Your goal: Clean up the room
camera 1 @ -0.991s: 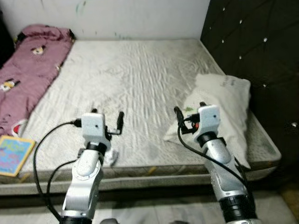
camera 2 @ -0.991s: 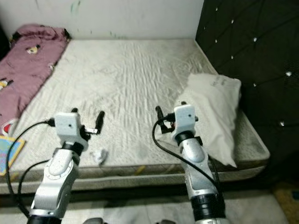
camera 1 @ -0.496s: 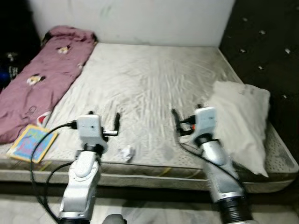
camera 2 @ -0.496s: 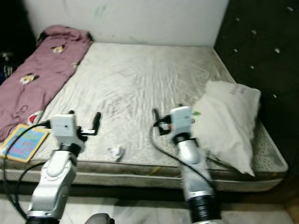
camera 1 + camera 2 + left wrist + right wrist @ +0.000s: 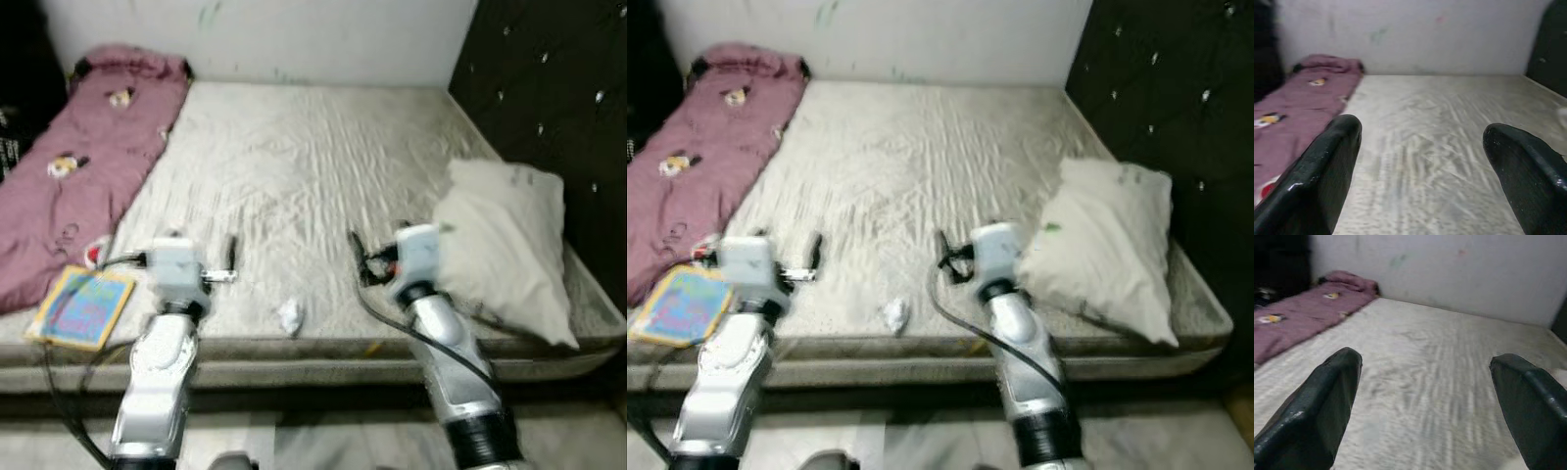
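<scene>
A small crumpled white paper (image 5: 290, 315) lies near the mattress's (image 5: 313, 166) front edge, between my two arms. At the front left corner a colourful book (image 5: 83, 305) rests on the mattress. A pink blanket (image 5: 88, 157) runs along the left side. A white pillow (image 5: 505, 245) lies at the right. My left gripper (image 5: 201, 252) hovers open over the front edge, left of the paper. My right gripper (image 5: 380, 243) is open too, right of the paper and beside the pillow. Both wrist views show black fingers (image 5: 1327, 181) (image 5: 1317, 411) spread wide with nothing between them.
A dark tufted headboard (image 5: 549, 98) rises behind the pillow on the right. A white wall (image 5: 294, 39) closes off the far end of the bed. Pale floor (image 5: 323, 441) shows below the mattress edge. Something dark stands at the far left (image 5: 15, 88).
The whole view has shifted as I move, bringing the book and more of the left side into sight. Both arms hold the same pose, fingers still open.
</scene>
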Available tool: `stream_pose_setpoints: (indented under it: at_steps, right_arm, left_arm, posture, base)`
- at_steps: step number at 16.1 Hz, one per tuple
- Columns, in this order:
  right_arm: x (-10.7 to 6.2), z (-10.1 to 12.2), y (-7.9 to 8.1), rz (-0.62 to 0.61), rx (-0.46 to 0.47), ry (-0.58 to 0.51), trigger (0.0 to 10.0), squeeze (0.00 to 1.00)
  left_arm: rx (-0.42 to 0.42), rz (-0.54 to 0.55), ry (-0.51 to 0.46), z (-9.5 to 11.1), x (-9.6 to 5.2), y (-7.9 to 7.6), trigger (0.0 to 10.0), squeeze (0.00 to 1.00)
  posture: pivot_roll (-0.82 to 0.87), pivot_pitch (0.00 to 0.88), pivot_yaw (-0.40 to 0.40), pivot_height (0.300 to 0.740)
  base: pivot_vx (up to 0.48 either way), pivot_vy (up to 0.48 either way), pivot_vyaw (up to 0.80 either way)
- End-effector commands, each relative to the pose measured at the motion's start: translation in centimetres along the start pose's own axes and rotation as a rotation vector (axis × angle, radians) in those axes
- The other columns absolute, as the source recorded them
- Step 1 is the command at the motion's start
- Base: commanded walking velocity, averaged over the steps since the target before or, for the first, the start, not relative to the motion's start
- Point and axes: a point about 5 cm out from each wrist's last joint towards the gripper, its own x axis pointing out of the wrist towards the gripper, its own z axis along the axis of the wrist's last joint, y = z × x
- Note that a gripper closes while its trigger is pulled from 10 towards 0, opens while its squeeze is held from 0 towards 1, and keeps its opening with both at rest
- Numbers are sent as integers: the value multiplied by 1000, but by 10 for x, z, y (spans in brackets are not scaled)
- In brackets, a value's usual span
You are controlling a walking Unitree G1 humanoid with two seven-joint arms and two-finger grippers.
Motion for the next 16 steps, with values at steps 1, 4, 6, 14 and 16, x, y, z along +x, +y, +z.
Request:
stream_pose_setpoints:
  at_steps: [1, 4, 6, 14, 16]
  right_arm:
    - [-2, -1, -10, -21, -12, 8, 10000, 0]
    - [-1, -1, -9, -23, -1, 12, 10000, 0]
    - [-1, 0, -9, -20, -7, 8, 10000, 0]
    - [-3, -2, -11, -26, -15, 14, 10000, 0]
    - [-3, -2, -11, -28, -18, 16, 10000, 0]
  left_arm:
    - [-40, -32, -20, 4, 1, -8, 10000, 0]
    - [-56, -44, -24, 5, 1, -6, 10000, 0]
    - [-72, -60, -27, 6, 0, -6, 10000, 0]
    - [-83, -72, -22, 5, 0, -9, 10000, 0]
    - [-83, -72, -19, 5, 0, -9, 10000, 0]
  posture:
    - [104, 0, -29, 740]
    - [105, 0, -29, 740]
    - [103, 0, -27, 740]
    - [95, 0, -24, 740]
    - [94, 0, -24, 740]
  base:
    - [0, 0, 0]
    - [0, 0, 0]
    - [0, 0, 0]
    - [281, 0, 0]
    - [317, 0, 0]
